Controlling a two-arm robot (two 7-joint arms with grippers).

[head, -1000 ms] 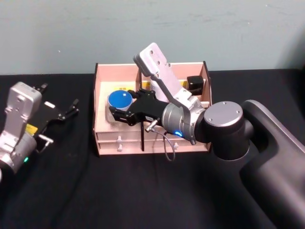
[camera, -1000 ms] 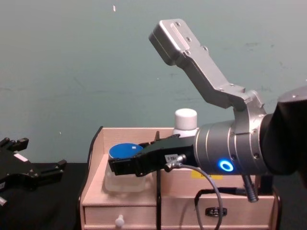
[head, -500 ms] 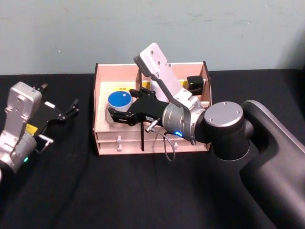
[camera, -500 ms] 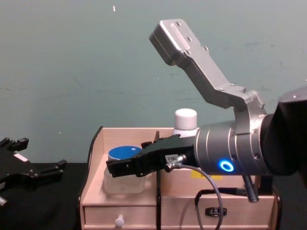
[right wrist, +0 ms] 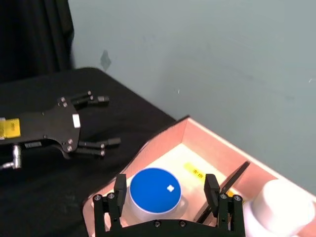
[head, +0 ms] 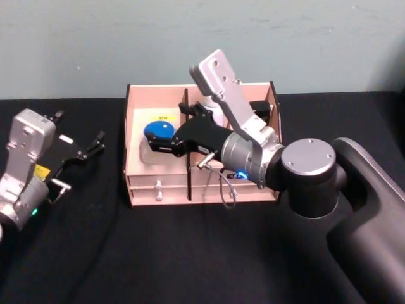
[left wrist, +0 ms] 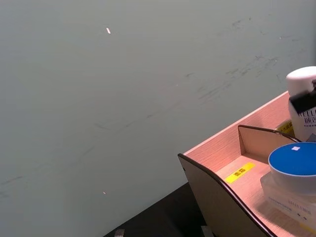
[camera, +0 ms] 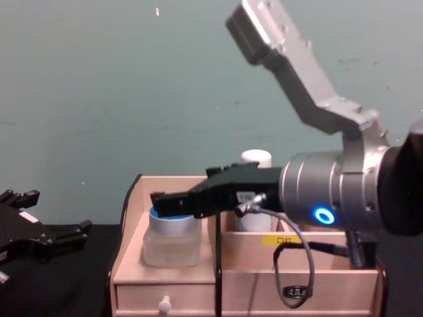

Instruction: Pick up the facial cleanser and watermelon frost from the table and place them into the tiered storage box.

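Two containers already stand in the tiered storage box, the light wooden stepped organiser with dark-edged side panels and small front drawers, set at twelve o'clock from us on the black table. The squat clear jar with a round blue lid sits in the left front compartment, and the white capped bottle stands upright one compartment toward three o'clock, beyond the dark divider. We cannot say for certain which is the facial cleanser and which the watermelon frost.

Our right gripper hangs just above the jar, its black fingers spread on either side of the blue lid without touching it in the right wrist view. We judge this a release: the jar rests on the compartment floor, so the open fingers no longer need to bear it. Our left gripper sits parked at nine o'clock over the table, well apart from the box, its prongs splayed and empty.

Yellow labels mark the compartments, but their dark print is too small to read. The white bottle carries lettering that appears to begin "WELL". The jar's clear wall bears faint print we cannot make out.
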